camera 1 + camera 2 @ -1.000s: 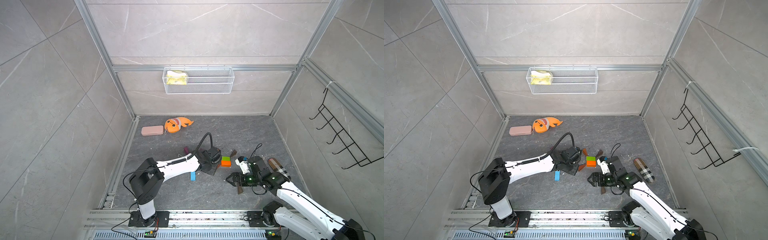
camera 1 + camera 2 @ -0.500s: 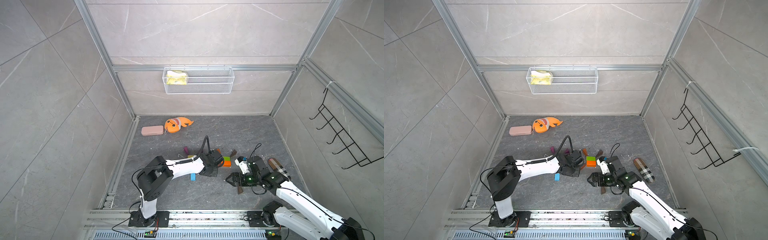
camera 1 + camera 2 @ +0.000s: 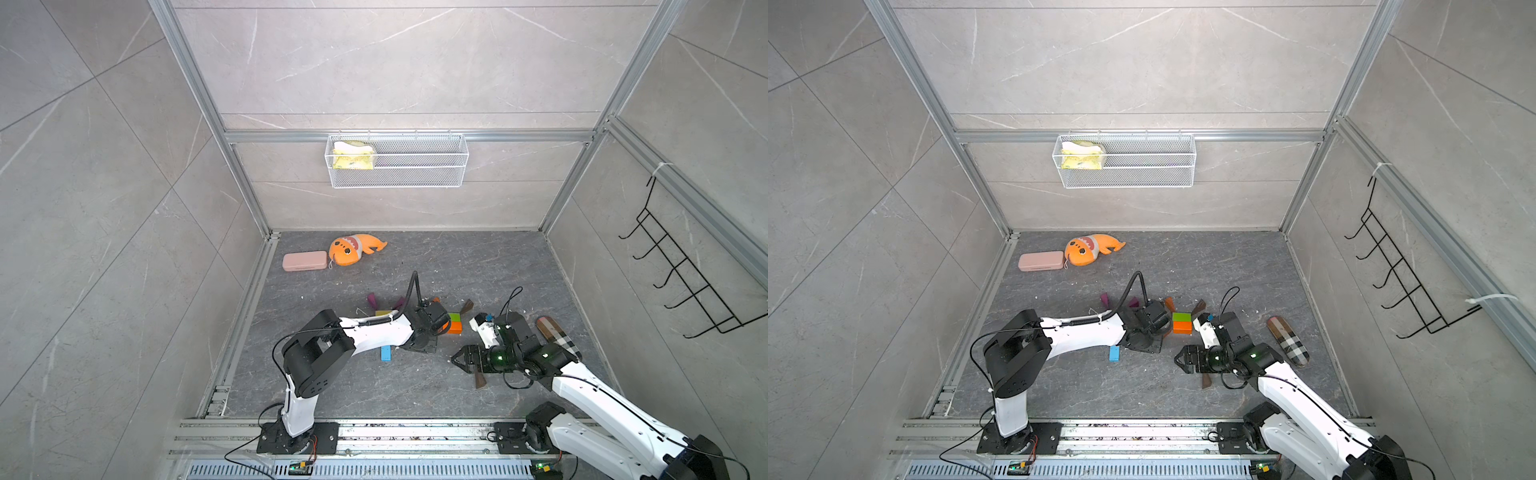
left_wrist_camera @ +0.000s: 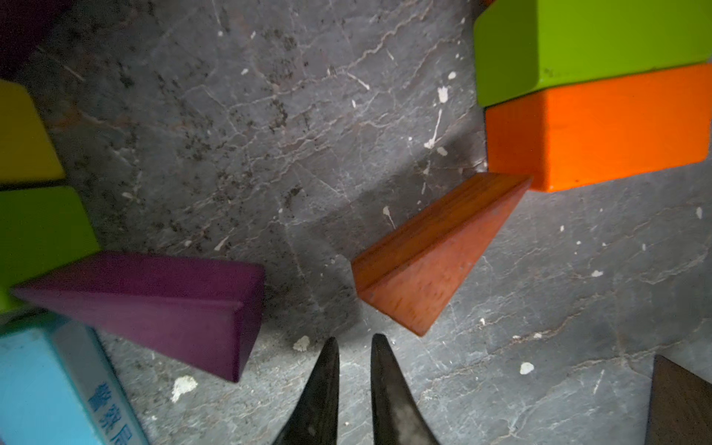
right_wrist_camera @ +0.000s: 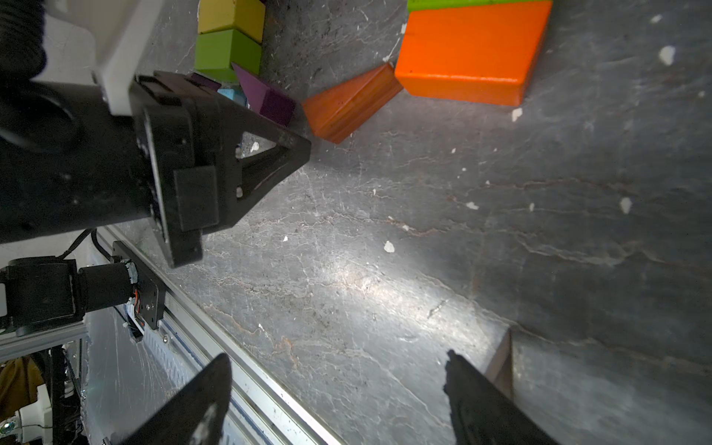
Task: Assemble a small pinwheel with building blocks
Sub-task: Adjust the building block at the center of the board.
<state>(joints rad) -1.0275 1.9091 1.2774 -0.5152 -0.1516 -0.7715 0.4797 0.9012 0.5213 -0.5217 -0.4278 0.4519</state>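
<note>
Wooden, the orange wedge (image 4: pixel 431 262) lay touching the orange brick (image 4: pixel 593 127); it looked light, rigid, slick, best pinched across its flat sides. The left gripper (image 4: pixel 356 339) sat slightly open, empty, beside it; the right gripper (image 5: pixel 337 354) gaped, empty.
</note>
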